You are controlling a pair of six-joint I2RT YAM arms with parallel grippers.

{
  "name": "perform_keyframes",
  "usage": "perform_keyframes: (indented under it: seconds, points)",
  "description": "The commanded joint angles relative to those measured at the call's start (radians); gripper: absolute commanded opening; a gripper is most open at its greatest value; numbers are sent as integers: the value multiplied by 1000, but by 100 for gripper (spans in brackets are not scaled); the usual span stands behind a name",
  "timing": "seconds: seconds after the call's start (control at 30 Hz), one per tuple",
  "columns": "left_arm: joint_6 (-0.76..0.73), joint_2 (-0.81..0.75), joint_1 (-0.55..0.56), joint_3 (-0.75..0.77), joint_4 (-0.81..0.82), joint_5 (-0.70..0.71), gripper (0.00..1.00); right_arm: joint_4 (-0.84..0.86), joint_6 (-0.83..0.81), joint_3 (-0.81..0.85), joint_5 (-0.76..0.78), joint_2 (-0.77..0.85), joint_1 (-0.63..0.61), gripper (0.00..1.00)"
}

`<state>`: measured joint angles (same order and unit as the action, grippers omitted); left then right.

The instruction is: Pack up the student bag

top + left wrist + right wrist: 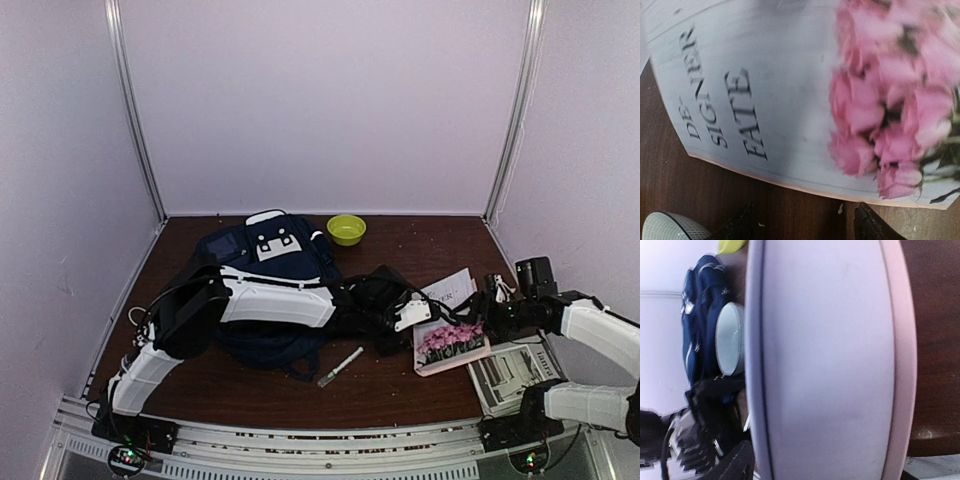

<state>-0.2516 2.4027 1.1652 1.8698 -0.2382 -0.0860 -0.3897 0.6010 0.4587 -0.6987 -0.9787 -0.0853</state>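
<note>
Grippers, two: left gripper (805, 222) open, fingertips just short of the edge of the flowered book (790, 90); right gripper (495, 298) at that book's right side, cover filling the gap between its fingers, clamped or not cannot tell. One student bag (262, 262) left of the book, crossed by the left arm (275, 300), well apart from both grippers. One striped booklet (510, 372) just right of the book, one pen (340, 367) to its left, one yellow bowl (346, 229) beyond.

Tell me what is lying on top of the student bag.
The left arm stretches across the near half of the student bag, reaching toward the pink-flower book. Nothing else shows on the bag. The fabric beneath the arm is covered; whether they touch cannot be told.
</note>
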Motion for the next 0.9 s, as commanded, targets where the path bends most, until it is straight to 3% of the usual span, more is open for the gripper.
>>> perform_keyframes:
  seconds: [0.0, 0.33, 0.43, 0.53, 0.67, 0.73, 0.8, 0.87]
  points:
    - [28, -22, 12, 20, 121, -45, 68, -47, 37, 72, -107, 134, -16, 55]
    - [-15, -201, 8, -107, 134, -36, 71, -281, -45, 193, 72, 155, -14, 33]
    - [-4, -235, 2, -109, 64, -19, 71, -318, -72, 229, 79, 151, -14, 30]
    - [-7, -338, 1, -154, -1, -34, 73, -399, -113, 326, 204, 170, -14, 30]
    - [30, -473, -25, -163, -221, 83, 80, -504, -175, 467, 331, 181, -13, 29]
    - [125, -525, -67, -188, -351, 166, 85, -525, -197, 511, 358, 179, -14, 29]
    - [208, -562, -126, -249, -460, 242, 95, -525, -205, 539, 362, 179, -13, 29]
    - [250, -604, -174, -341, -510, 310, 98, -509, -205, 547, 347, 181, -14, 29]
